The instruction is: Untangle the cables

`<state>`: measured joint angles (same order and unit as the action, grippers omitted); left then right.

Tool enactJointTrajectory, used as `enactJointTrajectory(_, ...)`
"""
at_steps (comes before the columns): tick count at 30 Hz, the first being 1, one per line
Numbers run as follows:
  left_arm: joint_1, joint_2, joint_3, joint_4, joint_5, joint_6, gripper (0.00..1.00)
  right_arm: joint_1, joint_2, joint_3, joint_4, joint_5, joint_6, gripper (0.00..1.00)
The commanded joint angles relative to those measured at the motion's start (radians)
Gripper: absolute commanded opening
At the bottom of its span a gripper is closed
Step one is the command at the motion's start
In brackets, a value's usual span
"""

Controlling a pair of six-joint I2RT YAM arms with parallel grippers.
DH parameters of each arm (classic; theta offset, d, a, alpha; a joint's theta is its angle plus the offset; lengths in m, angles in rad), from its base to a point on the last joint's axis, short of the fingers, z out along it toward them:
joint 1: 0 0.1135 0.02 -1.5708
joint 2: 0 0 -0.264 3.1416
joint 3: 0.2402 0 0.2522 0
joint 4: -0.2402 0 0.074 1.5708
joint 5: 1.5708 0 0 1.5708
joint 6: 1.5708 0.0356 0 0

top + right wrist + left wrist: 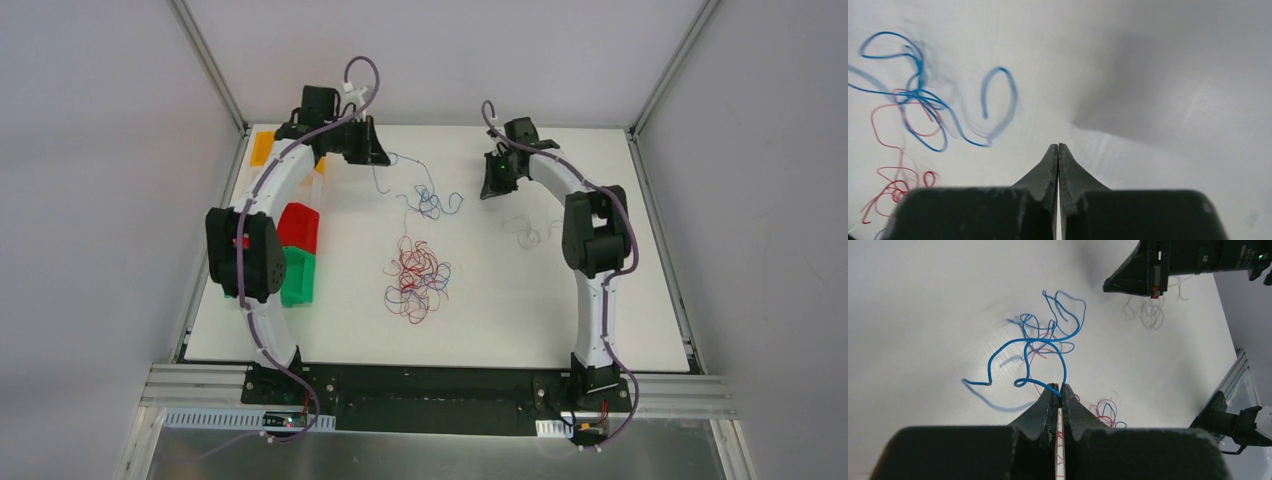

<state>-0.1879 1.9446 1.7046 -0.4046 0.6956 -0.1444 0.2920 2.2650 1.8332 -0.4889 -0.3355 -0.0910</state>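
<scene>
Two groups of hair-thin, flexible red, blue and purple cables (418, 280) lie on the white bench (600, 310). One is a dense red-and-blue knot near the middle. The other, farther from the arm bases, is a looser spray of blue loops (432, 200) with a little red threaded through.

The left end effector (1059, 390) has its fingers pressed together on a curly blue wire (1008, 345), which arcs away from the tips and ends in a free tail hanging in the air. The right end effector (1058, 148) is pressed together with nothing between its fingers, and hangs just beside the blue loops.

Such wire is probably nearly weightless and springy. It would keep its curl, slide through a weak pinch, and hook its neighbours. A hard pull would likely tighten the knot, so the best hold is near a free end or on a loop standing clear of the others.

Only the top view shows both groups and the gap between them, but it cannot resolve either pinch. The left wrist view shows the clamped strand and its tail. The right wrist view is blurred, with blue and red strands to the left of the tips. Faint pale loops (1149, 316) near the right arm may be another wire, but they are too dim to be sure.
</scene>
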Motion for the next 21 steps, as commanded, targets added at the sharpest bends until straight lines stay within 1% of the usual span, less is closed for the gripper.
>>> enactJointTrajectory(1, 0.034, -0.151, 0.023, 0.004, -0.043, 0.061, 0.00, -0.049, -0.152, -0.067, -0.093, 0.119, -0.162, 0.00)
enactJointTrajectory(4, 0.062, -0.180, 0.091, 0.004, -0.063, 0.055, 0.00, -0.083, -0.188, -0.110, -0.103, 0.135, -0.194, 0.00)
enactJointTrajectory(7, 0.082, -0.187, 0.175, 0.004, -0.044, 0.033, 0.00, -0.116, -0.206, -0.117, -0.118, 0.134, -0.200, 0.00)
enactJointTrajectory(8, 0.083, -0.186, 0.205, 0.004, -0.018, 0.030, 0.00, -0.125, -0.208, -0.113, -0.126, 0.120, -0.199, 0.00)
enactJointTrajectory(11, 0.079, -0.171, 0.322, 0.009, 0.100, -0.019, 0.00, -0.146, -0.205, -0.061, -0.181, -0.005, -0.185, 0.00)
enactJointTrajectory(12, 0.075, -0.162, 0.374, 0.012, 0.129, -0.037, 0.00, -0.147, -0.204, -0.045, -0.199, -0.048, -0.181, 0.05)
enactJointTrajectory(13, 0.070, -0.153, 0.428, 0.016, 0.156, -0.051, 0.00, -0.146, -0.208, -0.029, -0.212, -0.096, -0.175, 0.18)
enactJointTrajectory(14, 0.066, -0.144, 0.481, 0.023, 0.176, -0.065, 0.00, -0.146, -0.216, -0.022, -0.211, -0.145, -0.164, 0.36)
enactJointTrajectory(15, 0.064, -0.134, 0.538, 0.038, 0.193, -0.091, 0.00, -0.143, -0.230, -0.020, -0.202, -0.184, -0.148, 0.51)
enactJointTrajectory(16, 0.065, -0.124, 0.597, 0.057, 0.213, -0.121, 0.00, -0.141, -0.250, -0.021, -0.181, -0.218, -0.128, 0.62)
enactJointTrajectory(17, 0.065, -0.112, 0.674, 0.078, 0.218, -0.138, 0.00, -0.135, -0.271, -0.025, -0.158, -0.239, -0.113, 0.69)
enactJointTrajectory(19, 0.065, -0.107, 0.793, 0.096, 0.172, -0.158, 0.00, -0.123, -0.322, -0.035, -0.109, -0.273, -0.081, 0.77)
enactJointTrajectory(20, 0.064, -0.118, 0.778, 0.140, 0.152, -0.199, 0.00, -0.117, -0.345, -0.043, -0.085, -0.292, -0.064, 0.81)
enactJointTrajectory(21, 0.056, -0.131, 0.732, 0.179, 0.158, -0.247, 0.00, -0.110, -0.369, -0.056, -0.053, -0.306, -0.040, 0.84)
